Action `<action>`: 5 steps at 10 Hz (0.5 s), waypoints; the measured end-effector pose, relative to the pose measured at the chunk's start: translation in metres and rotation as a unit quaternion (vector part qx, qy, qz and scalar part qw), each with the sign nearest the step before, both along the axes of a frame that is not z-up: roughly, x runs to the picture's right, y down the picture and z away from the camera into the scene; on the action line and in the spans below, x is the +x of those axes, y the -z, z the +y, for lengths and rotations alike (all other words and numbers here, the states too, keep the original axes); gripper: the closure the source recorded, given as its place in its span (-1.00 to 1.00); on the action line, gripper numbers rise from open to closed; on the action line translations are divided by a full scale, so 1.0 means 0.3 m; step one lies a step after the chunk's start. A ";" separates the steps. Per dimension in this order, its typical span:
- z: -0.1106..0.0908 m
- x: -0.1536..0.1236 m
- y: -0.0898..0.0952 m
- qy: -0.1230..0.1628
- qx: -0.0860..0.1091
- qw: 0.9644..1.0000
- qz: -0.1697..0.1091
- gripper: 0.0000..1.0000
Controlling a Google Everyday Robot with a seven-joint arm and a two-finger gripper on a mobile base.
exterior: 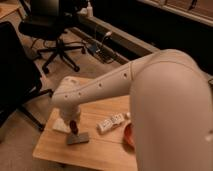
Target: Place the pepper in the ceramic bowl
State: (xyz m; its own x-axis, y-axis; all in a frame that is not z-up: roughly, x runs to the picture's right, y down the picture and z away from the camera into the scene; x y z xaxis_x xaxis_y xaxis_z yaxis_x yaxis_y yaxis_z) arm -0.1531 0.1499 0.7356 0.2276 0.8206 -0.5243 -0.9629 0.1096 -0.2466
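The pepper [74,125] is a small dark red shape at the left end of the wooden table [100,152]. My gripper [73,128] points straight down from the white wrist onto it, shut on the pepper well above the tabletop. The ceramic bowl [128,135] shows only as an orange-red rim at the table's right side. My broad white upper arm hides the rest of it.
A flat grey block [78,138] lies just in front of the gripper, and a white cloth-like thing [59,125] lies to its left. A white packet [111,122] sits between gripper and bowl. Black office chairs [55,30] stand on the floor behind and to the left.
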 end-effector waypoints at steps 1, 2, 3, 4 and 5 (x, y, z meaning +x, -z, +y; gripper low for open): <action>-0.029 0.056 0.003 -0.012 0.003 1.000 0.008 0.97; -0.045 0.123 0.000 -0.026 0.000 0.999 0.021 0.97; -0.046 0.191 -0.011 -0.035 -0.004 0.999 0.036 0.97; -0.043 0.257 -0.021 -0.046 -0.009 0.998 0.051 0.97; -0.039 0.334 -0.030 -0.057 -0.013 0.996 0.068 0.97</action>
State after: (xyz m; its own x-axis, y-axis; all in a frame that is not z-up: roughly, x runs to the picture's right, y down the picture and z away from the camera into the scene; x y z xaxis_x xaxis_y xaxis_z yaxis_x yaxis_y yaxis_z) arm -0.0529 0.1381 0.7446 0.0594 0.8225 -0.5657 -0.9935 -0.0065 -0.1137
